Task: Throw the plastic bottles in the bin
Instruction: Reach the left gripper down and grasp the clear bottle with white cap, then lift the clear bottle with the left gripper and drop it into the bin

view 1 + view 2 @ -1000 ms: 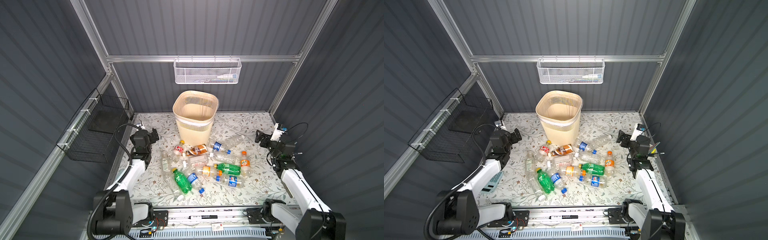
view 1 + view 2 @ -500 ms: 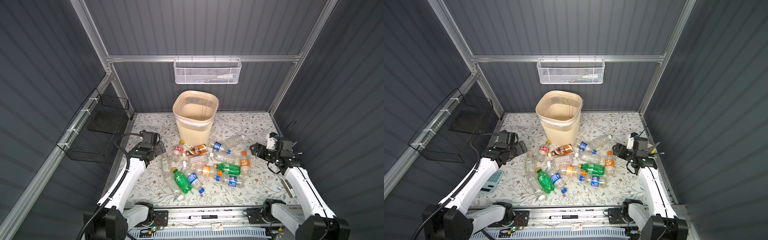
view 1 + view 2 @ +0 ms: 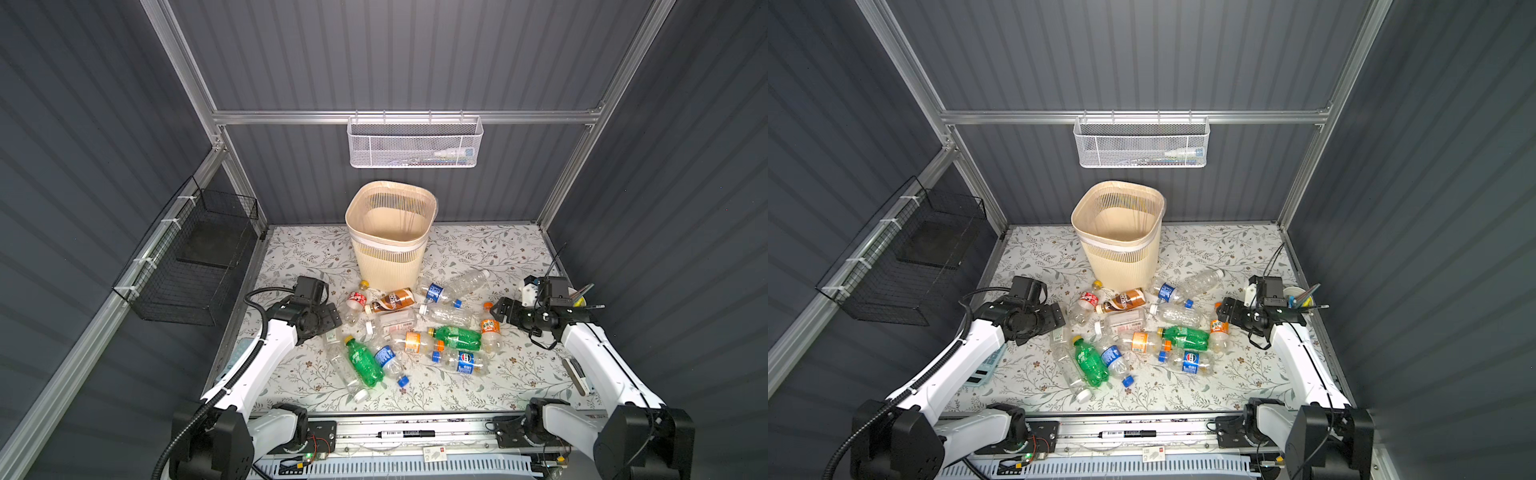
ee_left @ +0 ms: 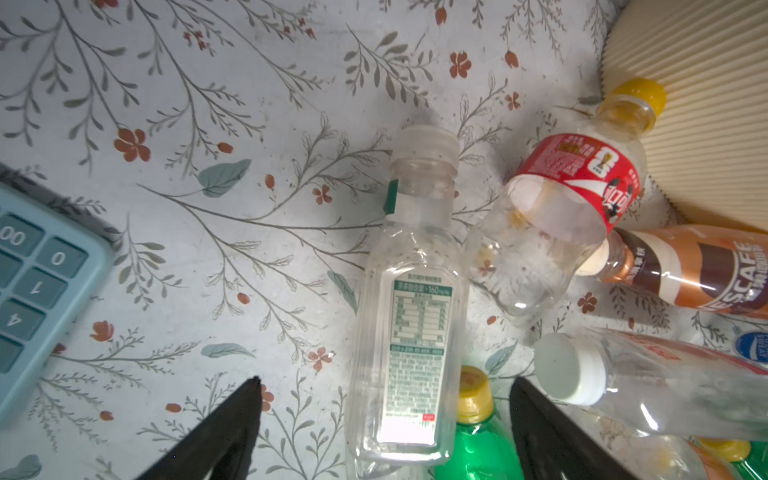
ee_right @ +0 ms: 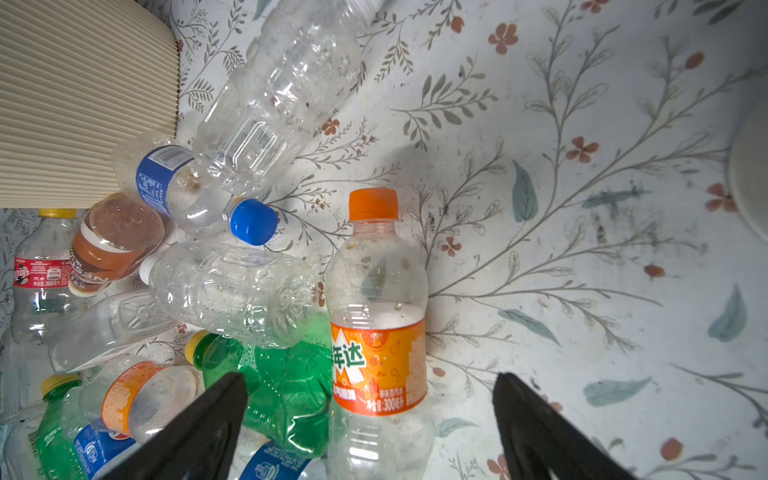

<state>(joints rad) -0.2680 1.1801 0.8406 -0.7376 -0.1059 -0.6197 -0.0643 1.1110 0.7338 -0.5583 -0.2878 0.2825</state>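
Note:
Several plastic bottles [image 3: 415, 332] lie in a heap in front of the beige slatted bin [image 3: 388, 266], seen in both top views [image 3: 1121, 266]. My left gripper [image 3: 330, 318] is at the heap's left edge. In the left wrist view it is open [image 4: 384, 382] on either side of a clear white-labelled bottle [image 4: 411, 311], next to a green bottle [image 4: 473, 436]. My right gripper [image 3: 498, 311] is at the heap's right edge. In the right wrist view it is open [image 5: 370, 378], astride an orange-labelled bottle [image 5: 378, 332] with an orange cap.
A white mesh basket [image 3: 413, 143] hangs on the back wall and a black wire basket [image 3: 195, 257] on the left wall. A pale blue calculator [image 4: 37, 282] lies left of the heap. A cup of pens [image 3: 577, 297] stands behind the right gripper.
Both arms have swung inward and down from the table's sides to the heap. The left gripper now frames the clear bottle and the right one frames the orange-labelled bottle.

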